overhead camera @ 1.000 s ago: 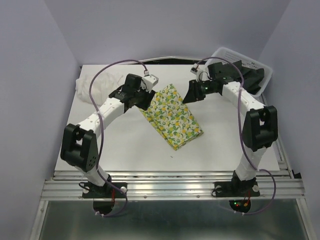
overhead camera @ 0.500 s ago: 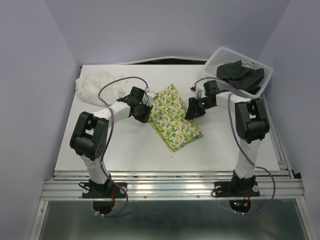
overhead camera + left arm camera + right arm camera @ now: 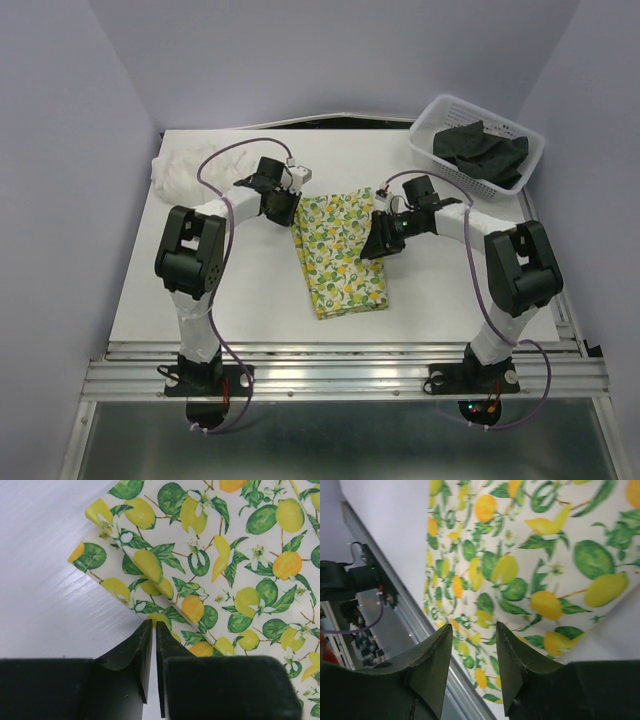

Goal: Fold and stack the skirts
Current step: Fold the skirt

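Observation:
The lemon-print skirt lies folded into an upright rectangle in the middle of the table. My left gripper sits at its upper left corner. In the left wrist view its jaws are closed to a thin slit with the tips right on the printed hem. My right gripper is over the skirt's right edge, open, and print shows beyond its spread fingers. The white skirt lies crumpled at the far left. The black skirt is in the basket.
The white mesh basket stands at the far right corner of the white table. Metal rails run along the near edge by both arm bases. Grey walls close in the left, back and right sides.
The lemon skirt has turned from a diagonal lie to nearly square with the table. My left jaws have closed at its corner. My right gripper has swung nearer along the right edge.

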You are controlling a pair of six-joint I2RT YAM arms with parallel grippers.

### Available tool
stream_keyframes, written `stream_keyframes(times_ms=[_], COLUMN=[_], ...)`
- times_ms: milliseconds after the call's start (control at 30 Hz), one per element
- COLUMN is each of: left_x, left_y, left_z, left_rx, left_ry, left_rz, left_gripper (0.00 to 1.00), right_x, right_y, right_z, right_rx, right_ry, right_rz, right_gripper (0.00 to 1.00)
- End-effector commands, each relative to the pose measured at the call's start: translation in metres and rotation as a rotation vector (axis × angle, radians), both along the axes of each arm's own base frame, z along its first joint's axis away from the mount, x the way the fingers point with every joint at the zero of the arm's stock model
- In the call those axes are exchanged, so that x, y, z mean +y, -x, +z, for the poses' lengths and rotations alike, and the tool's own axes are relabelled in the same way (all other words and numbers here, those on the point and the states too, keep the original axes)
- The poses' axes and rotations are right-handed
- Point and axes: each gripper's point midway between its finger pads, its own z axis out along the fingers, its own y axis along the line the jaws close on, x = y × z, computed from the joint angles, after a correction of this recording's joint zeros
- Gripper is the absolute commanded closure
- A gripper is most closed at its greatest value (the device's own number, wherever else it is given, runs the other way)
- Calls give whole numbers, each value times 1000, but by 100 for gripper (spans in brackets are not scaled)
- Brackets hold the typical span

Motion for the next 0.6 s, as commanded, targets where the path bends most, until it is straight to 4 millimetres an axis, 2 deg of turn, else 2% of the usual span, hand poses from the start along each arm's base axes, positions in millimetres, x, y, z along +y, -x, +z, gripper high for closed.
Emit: stream_keyframes(times_ms=[0,133,233,333,367,400,433,467,533,567], left_x=[6,8,2,3,4,4,3,-4,-12,-26], left_y=[-25,-19,-2,20,29,33,39,53,74,98], left_z=[69,96,119,148,162,168,172,167,171,162], left_rx=[-181,-237,-286,-391,-446,-468,-485,-471,-512,-513], left_ry=[66,95,150,192,191,177,153,102,20,-33], left_rz=[-23,-56,-116,-152,-175,-193,-215,-251,-332,-390], left_gripper=[78,76,67,49,46,44,41,40,39,39], right_x=[23,28,42,55,58,63,65,70,73,77], right_y=[-10,-28,-37,-46,-53,-51,-53,-51,-46,-45], right_z=[80,97,97,78,66,61,56,51,33,30], right_rx=[-116,-212,-192,-173,-145,-130,-114,-107,-67,-86], right_ry=[-206,-228,-301,-344,-346,-356,-365,-376,-369,-375], right_rz=[58,79,90,120,118,133,138,154,159,169], right_gripper=[54,54,54,55,55,56,56,56,57,57])
